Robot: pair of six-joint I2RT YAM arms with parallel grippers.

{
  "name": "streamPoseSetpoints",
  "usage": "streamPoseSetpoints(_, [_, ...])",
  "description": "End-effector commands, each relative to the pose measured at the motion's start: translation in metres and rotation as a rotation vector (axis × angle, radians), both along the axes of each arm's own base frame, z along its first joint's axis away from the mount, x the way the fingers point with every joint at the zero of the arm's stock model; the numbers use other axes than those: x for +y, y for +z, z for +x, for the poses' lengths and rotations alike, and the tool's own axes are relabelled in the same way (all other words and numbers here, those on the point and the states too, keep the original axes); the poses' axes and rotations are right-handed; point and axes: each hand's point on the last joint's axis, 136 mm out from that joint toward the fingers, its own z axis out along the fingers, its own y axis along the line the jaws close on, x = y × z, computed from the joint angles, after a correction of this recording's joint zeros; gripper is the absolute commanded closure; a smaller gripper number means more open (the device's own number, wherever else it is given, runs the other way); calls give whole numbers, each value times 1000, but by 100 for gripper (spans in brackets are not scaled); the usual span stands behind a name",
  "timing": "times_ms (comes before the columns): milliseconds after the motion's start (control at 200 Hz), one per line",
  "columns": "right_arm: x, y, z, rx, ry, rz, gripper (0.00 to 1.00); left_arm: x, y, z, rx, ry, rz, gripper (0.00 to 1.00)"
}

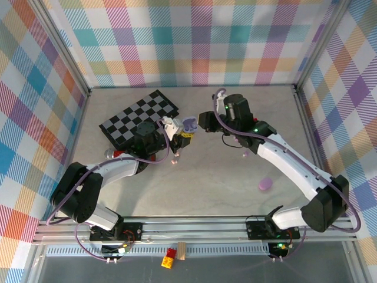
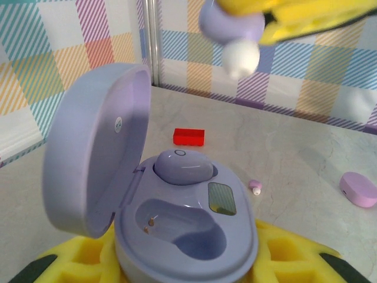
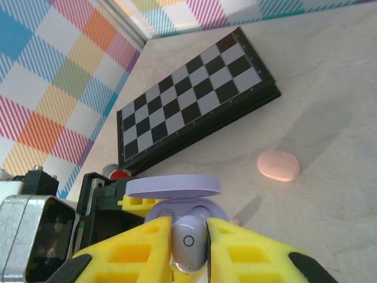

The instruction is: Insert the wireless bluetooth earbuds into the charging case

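My left gripper [image 2: 185, 262] is shut on the open purple charging case [image 2: 194, 236], its lid [image 2: 94, 147] swung up to the left. One purple earbud [image 2: 182, 167] sits in the far slot; the near slot [image 2: 177, 227] is bare. My right gripper [image 3: 189, 239] is shut on a second purple earbud [image 3: 189, 242], held just above and beyond the case [image 3: 177, 203]. That held earbud [image 2: 232, 29] hangs at the top of the left wrist view. In the top view the left gripper [image 1: 178, 132], case [image 1: 189, 124] and right gripper [image 1: 199, 122] meet mid-table.
A folded chessboard [image 1: 138, 121] lies behind the left arm. A shut purple-pink case [image 1: 265, 184] rests to the right, a pink case [image 3: 278, 165] beyond the held one. A small pink earbud [image 2: 255, 187] and a red block [image 2: 189, 137] lie on the table.
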Motion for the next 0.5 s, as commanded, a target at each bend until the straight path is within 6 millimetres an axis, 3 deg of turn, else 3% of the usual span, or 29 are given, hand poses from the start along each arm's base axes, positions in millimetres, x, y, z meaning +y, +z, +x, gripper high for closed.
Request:
streamPoseSetpoints(0, [19,5,-4,-25,67,-13,81,-7,22,3,-77,-7,-27,69])
streamPoseSetpoints(205, [39,-2,-2,-24,100,-34,81,-7,22,3,-74,-11,-25,69])
streamPoseSetpoints(495, [40,-9,1,-18,97,-52,81,-7,25,2,-78,-11,-26,69])
